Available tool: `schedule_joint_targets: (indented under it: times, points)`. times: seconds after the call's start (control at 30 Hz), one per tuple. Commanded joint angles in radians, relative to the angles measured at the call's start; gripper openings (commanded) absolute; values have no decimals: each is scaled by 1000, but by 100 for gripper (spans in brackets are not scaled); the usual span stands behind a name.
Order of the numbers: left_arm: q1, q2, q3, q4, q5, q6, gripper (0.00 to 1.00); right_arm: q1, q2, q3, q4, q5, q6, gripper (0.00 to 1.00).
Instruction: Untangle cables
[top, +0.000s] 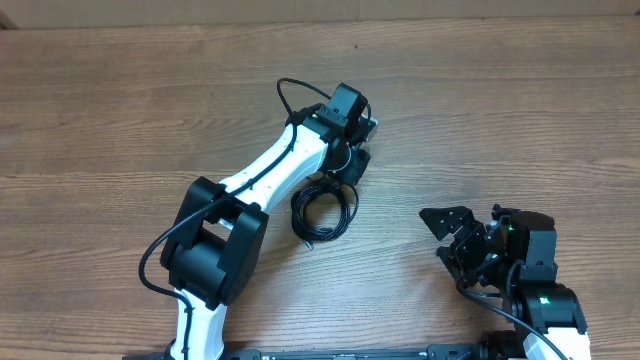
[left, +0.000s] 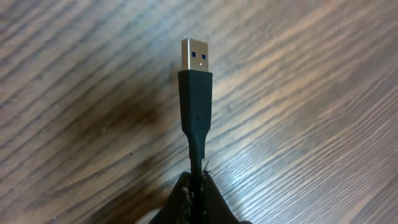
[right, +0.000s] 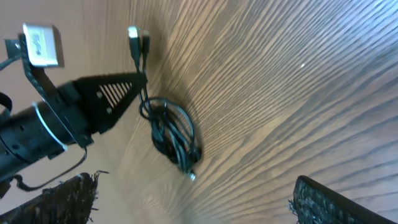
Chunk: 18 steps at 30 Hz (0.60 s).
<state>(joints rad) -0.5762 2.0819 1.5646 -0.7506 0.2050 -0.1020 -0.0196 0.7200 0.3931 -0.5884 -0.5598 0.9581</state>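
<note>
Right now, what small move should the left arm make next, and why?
Probably a small shift of the left gripper, then opening to let the cable go: it is shut on the cable just behind the USB plug, the rest lies bunched on the table, and the right gripper stands open.

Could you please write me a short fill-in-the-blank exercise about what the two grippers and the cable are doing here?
The left gripper is shut on the thin black cable just below its silvery ____ plug.
The rest of the cable lies in a loose ____ on the brown wooden table.
The right gripper stands ____, holding nothing.
Missing words: USB; coil; open.
</note>
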Motion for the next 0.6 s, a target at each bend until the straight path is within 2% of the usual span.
schedule_joint_targets:
  times: [0.0,0.3,0.4,0.57]
  points:
    - [0,16,52,-16,-2,-235,4,-3,-1,20,7,-37,18,100]
    - [0,16,57,-98,32,-784,4,-3,3,20,7,-37,45,100]
    - [0,16,56,-99,12,-782,8,-3,6,20,7,-37,45,100]
    - [0,16,56,-101,-3,-710,23,-3,22,20,7,-37,45,100]
